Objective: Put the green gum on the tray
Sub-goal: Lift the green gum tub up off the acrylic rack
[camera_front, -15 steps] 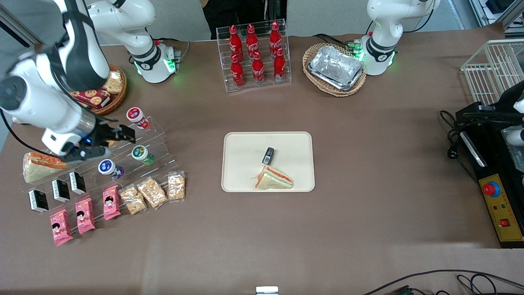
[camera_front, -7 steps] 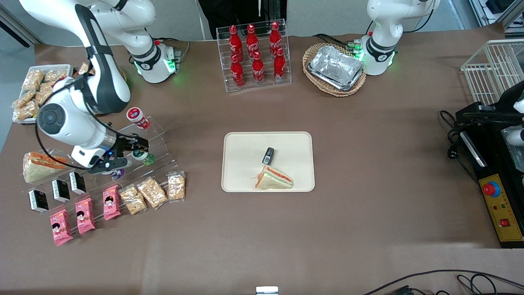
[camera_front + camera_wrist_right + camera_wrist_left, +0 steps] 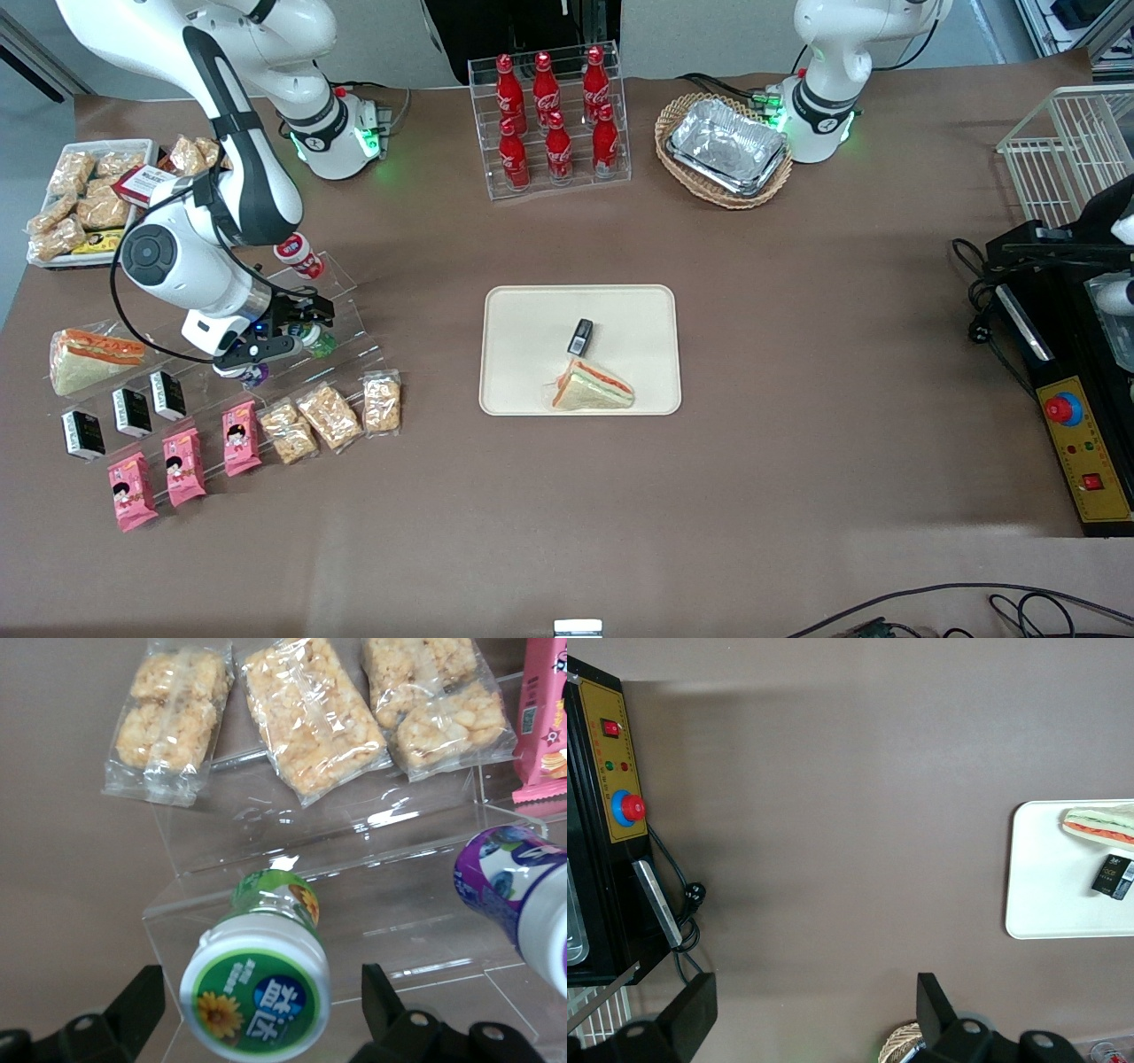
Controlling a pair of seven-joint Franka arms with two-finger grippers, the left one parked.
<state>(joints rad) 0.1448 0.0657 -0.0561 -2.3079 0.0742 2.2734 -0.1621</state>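
The green gum (image 3: 259, 979) lies tilted on a clear acrylic step rack (image 3: 354, 895), its white-rimmed lid with the green and yellow label facing the wrist camera. My gripper (image 3: 257, 1010) is open, with one finger on each side of the lid and a gap to each. In the front view the gripper (image 3: 297, 332) sits over the rack and hides part of the green gum (image 3: 319, 344). The cream tray (image 3: 523, 354) lies at the table's middle, toward the parked arm from the rack, and holds a sandwich (image 3: 592, 387) and a small black pack (image 3: 581, 336).
A purple blue-lidded bottle (image 3: 514, 890) lies beside the green gum on the rack. A red-lidded bottle (image 3: 296, 251) stands on the top step. Snack bags (image 3: 306, 713) lie on the lowest step, with pink packs (image 3: 184, 464), black packs (image 3: 131, 412) and a sandwich (image 3: 89, 356) nearby.
My arm has swung toward the tray's side and lowered onto the rack. The gripper has moved from beside the purple bottle to round the green gum.
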